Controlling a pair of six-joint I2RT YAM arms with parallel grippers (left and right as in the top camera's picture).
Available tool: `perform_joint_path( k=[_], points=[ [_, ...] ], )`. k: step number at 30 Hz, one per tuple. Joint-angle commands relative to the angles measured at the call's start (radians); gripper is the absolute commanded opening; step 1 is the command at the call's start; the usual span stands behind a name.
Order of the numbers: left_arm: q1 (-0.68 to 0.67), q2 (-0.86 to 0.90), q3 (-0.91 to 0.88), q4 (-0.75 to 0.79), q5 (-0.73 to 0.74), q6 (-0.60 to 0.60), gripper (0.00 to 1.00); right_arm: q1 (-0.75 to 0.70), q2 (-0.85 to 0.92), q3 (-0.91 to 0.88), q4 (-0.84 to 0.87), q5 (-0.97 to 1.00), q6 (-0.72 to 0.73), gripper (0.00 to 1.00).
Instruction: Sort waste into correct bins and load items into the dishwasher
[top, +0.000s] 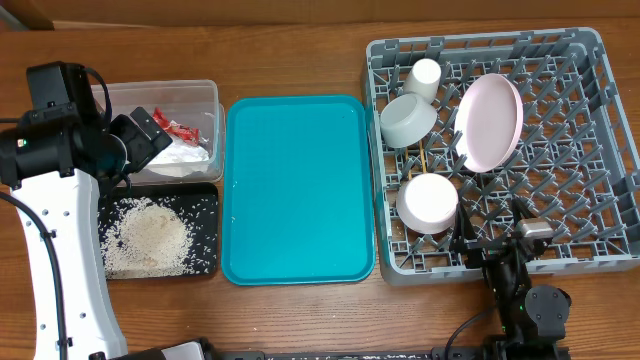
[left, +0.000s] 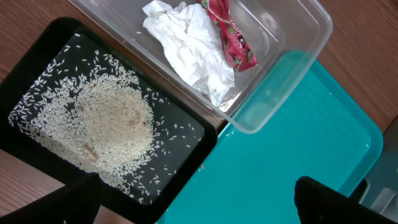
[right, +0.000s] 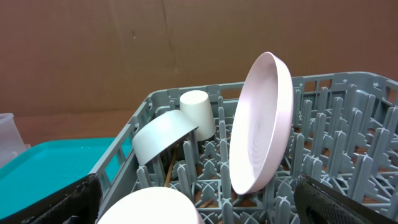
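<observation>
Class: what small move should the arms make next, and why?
Probably raise the open left gripper and right gripper clear: the crumpled white paper napkin and red wrapper lie in the clear plastic tub, the rice in the black tray, and the white cup, grey-green bowl, white bowl, pink plate and chopsticks in the grey plastic rack.

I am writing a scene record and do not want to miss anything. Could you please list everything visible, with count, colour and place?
table: 1, brown wood, under everything
clear tub: 1, transparent, far left
napkin: 1, white, in clear tub
wrapper: 1, red, in clear tub
black tray: 1, black, near left
rice scraps: heap, white, on black tray
teal tray: 1, teal, centre
dish rack: 1, grey, right
cup: 1, white, in rack
grey-green bowl: 1, beside cup
white bowl: 1, rack's near left
plate: 1, pale pink, on edge in rack
chopsticks: count unclear, wooden, in rack
left gripper: black, open, above clear tub
right gripper: black, open, at rack's near edge
</observation>
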Motion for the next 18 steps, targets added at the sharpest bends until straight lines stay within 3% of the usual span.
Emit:
perform_joint_path(
  k=[1, 18],
  points=[
    [0.002, 0.005, -0.002, 0.002, 0.0, -0.003, 1.0, -0.005, -0.011, -0.011, 0.005, 0.008, 0.008, 1.0],
    [-0.034, -0.024, -0.002, 0.002, 0.0, -0.003, 1.0, -0.005, -0.011, -0.011, 0.005, 0.008, 0.008, 1.0]
  ],
)
